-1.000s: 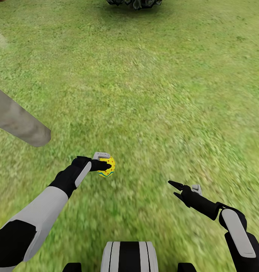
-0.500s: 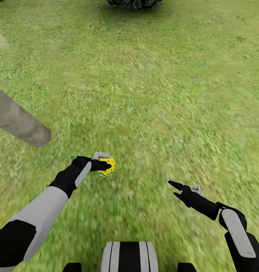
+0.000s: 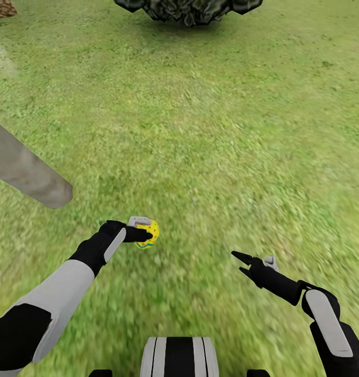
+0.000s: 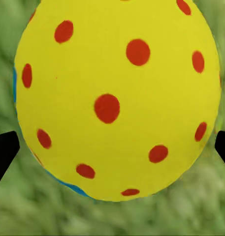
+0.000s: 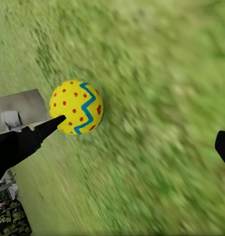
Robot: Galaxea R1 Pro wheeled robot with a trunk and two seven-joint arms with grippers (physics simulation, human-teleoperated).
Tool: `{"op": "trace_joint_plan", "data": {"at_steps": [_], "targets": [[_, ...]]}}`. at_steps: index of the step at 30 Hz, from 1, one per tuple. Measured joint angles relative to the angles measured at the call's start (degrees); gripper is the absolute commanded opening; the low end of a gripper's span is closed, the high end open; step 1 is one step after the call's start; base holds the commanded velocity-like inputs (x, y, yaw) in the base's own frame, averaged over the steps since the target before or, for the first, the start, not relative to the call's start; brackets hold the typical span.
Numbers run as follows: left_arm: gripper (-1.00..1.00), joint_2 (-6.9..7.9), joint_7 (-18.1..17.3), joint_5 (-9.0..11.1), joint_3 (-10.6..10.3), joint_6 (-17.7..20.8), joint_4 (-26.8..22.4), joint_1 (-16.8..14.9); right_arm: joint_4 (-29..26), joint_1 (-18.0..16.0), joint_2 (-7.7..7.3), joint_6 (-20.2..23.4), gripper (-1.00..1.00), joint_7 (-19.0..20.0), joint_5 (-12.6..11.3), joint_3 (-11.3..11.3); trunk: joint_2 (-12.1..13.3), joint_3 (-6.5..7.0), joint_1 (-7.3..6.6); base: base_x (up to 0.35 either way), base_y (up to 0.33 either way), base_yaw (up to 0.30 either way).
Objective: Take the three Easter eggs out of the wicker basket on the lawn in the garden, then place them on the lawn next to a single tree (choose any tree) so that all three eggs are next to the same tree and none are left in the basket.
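A yellow Easter egg [image 3: 149, 234] with red dots and a blue zigzag is held just above the lawn [image 3: 216, 136], my left gripper [image 3: 144, 232] shut on it. The left wrist view has the egg [image 4: 112, 98] up close, a black fingertip [image 4: 4, 150] at either side. My right gripper [image 3: 239, 263] hovers open and empty over the grass to the right, pointing toward the egg [image 5: 77, 107]. The pale grey tree trunk [image 3: 27, 173] slants in from the left, its base a short way from the egg. The wicker basket is out of view.
A dark, angular leafy crown [image 3: 190, 10] sits low at the far edge of the lawn. A scaly brown trunk [image 3: 1, 8] shows at the far left corner. Open grass spreads ahead and to the right of both arms.
The whole picture has shifted, so the camera has moved: more of the far crown and a brown trunk now show. Both arms keep their pose and the left gripper still holds the egg.
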Motion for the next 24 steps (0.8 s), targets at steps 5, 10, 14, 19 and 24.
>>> {"op": "trace_joint_plan", "data": {"at_steps": [5, 10, 14, 19, 24], "targets": [[1.00, 0.00, 0.0, 0.0, 0.0, 0.0, 0.0, 0.0, 0.0, 0.0, 0.00, 0.0, 1.00, 0.0, 0.0, 0.0, 0.1, 1.11, -0.13, 0.000, 0.000, 0.000], [1.00, 0.00, 0.0, 0.0, 0.0, 0.0, 0.0, 0.0, 0.0, 0.0, 0.00, 0.0, 1.00, 0.0, 0.0, 0.0, 0.1, 2.22, -0.26, 0.000, 0.000, 0.000], [1.00, 0.00, 0.0, 0.0, 0.0, 0.0, 0.0, 0.0, 0.0, 0.0, 0.00, 0.0, 1.00, 0.0, 0.0, 0.0, 0.2, 3.10, -0.36, 0.000, 0.000, 0.000], [1.00, 0.00, 0.0, 0.0, 0.0, 0.1, 0.1, 0.0, 0.0, 0.0, 0.00, 0.0, 1.00, 0.0, 0.0, 0.0, 0.3, 4.21, -0.49, 0.000, 0.000, 0.000], [1.00, 0.00, 0.0, 0.2, 0.0, 0.3, 0.1, 0.0, 0.0, 0.0, 0.00, 0.0, 1.00, 0.0, 0.0, 0.0, 0.3, 5.32, -0.62, 0.000, 0.000, 0.000]]}}
